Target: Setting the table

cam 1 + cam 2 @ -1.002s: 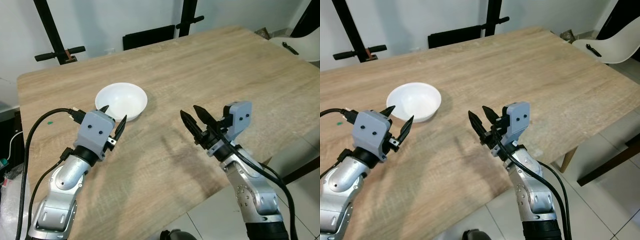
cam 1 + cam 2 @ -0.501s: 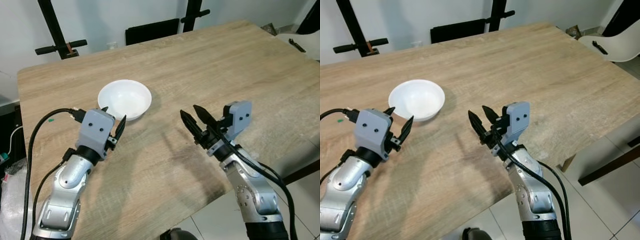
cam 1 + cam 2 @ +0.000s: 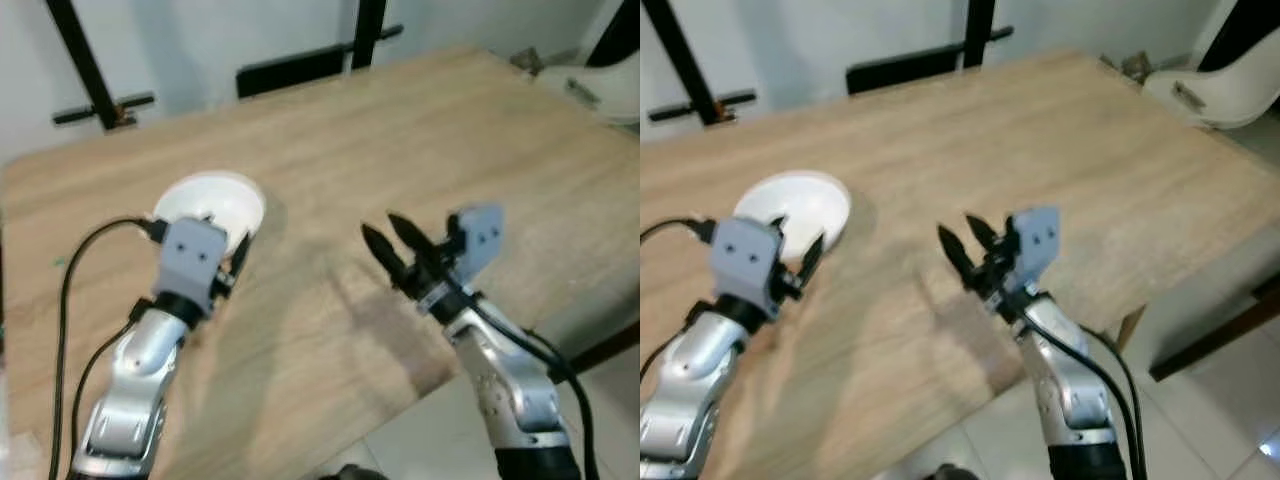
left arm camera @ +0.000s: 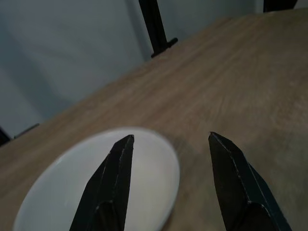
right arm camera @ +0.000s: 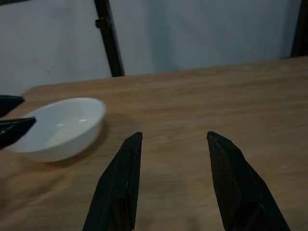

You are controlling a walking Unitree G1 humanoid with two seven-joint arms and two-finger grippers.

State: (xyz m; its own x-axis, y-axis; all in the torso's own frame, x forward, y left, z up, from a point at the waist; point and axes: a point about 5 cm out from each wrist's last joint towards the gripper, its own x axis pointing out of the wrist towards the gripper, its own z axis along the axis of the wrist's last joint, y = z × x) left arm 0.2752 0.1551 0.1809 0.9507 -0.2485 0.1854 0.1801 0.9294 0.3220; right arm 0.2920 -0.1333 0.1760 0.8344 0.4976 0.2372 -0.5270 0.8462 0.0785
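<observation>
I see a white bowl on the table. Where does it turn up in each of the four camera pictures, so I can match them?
Left eye view: the white bowl sits left of centre, just beyond the left gripper.
Right eye view: far left, again beyond that gripper.
Left wrist view: low in the picture, behind one black finger.
Right wrist view: left of centre, beside the fingers.
Shared landmark: the black post behind the table.

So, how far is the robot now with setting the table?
Done: one white bowl stands on the wooden table. In hand: nothing is gripped. The left gripper is open right at the bowl's near rim, and the right gripper is open above bare wood. Left: the table carries no other dishes or cutlery, so most of the job appears to remain.
</observation>
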